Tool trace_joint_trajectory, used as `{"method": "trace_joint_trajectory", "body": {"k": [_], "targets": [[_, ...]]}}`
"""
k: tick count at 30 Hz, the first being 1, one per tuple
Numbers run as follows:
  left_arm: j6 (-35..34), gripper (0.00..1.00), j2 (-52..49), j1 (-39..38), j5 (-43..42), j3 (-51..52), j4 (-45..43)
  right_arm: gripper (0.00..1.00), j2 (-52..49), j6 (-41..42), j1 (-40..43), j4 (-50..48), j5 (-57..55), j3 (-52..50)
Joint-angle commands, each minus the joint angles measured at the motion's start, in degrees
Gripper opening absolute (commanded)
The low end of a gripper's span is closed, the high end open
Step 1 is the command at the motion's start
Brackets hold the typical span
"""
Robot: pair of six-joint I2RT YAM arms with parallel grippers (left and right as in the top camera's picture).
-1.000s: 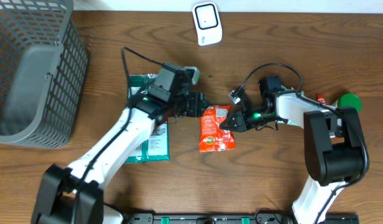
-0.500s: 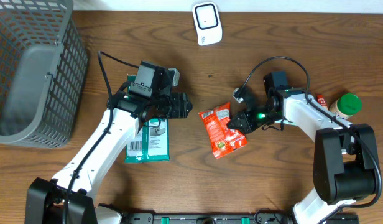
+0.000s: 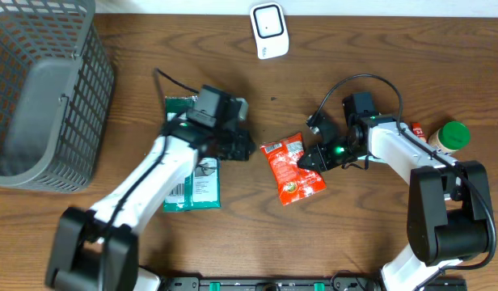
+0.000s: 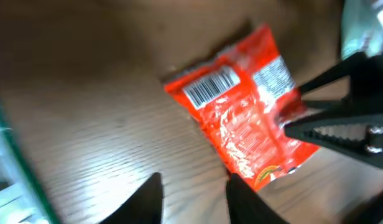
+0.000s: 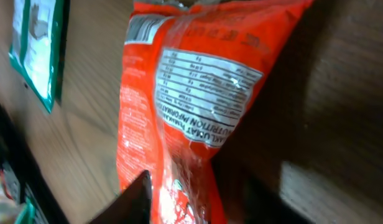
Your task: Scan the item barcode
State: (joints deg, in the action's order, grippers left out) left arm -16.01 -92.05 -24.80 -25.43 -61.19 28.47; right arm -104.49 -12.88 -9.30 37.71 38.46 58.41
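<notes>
A red snack pouch (image 3: 293,168) lies flat on the table, tilted, with its barcode (image 4: 210,87) facing up. My right gripper (image 3: 307,162) is at the pouch's right edge. Its fingers stand apart, and no squeeze shows. My left gripper (image 3: 242,147) hovers just left of the pouch, open, with only bare wood between its fingers (image 4: 148,199); its right finger is next to the pouch's corner. The white scanner (image 3: 269,31) stands at the table's back edge.
A green packet (image 3: 194,182) lies under the left arm. A grey wire basket (image 3: 39,97) fills the far left. A bottle with a green cap (image 3: 453,135) lies at the right, beside the right arm. A black cable (image 3: 370,81) loops above the right wrist.
The right gripper, shut on the pouch before, now has its fingers apart. The pouch turned to its tilted lie. The left arm swung back right toward the pouch, its jaws narrower.
</notes>
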Motion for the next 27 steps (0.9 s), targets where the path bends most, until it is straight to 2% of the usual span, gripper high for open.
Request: {"method": "trace_joint_trajectory", "body": {"k": [1, 6, 11, 18, 23, 25, 27], "targets": [[0.74, 0.32, -5.4, -3.96, -0.55, 1.16, -2.23, 0.49, -0.24, 3.65, -0.55, 0.57, -1.42, -0.09], [0.74, 0.32, -10.08, -6.67, -0.52, 1.16, -6.38, 0.56, -1.18, 4.55, -0.55, 2.84, -2.36, -0.42], [0.74, 0.32, -14.16, -7.17, -0.52, 1.14, -8.79, 0.56, -1.51, 6.21, -0.52, 2.32, -1.68, -2.25], [0.76, 0.32, -17.05, -7.17, -0.5, 1.16, -8.61, 0.54, -1.55, 9.94, -0.55, -6.12, 6.54, -7.8], [0.79, 0.32, -17.07, -7.17, -0.48, 1.16, -8.52, 0.43, -1.55, 12.22, -0.55, -13.09, 13.2, -10.97], [0.76, 0.32, -17.07, -7.17, -0.48, 1.16, -8.52, 0.35, -1.55, 12.2, -0.55, -13.62, 13.09, -10.97], [0.76, 0.32, -17.05, -7.17, -0.5, 1.14, -8.63, 0.19, -1.53, 12.2, -0.55, -13.94, 13.07, -10.95]]}}
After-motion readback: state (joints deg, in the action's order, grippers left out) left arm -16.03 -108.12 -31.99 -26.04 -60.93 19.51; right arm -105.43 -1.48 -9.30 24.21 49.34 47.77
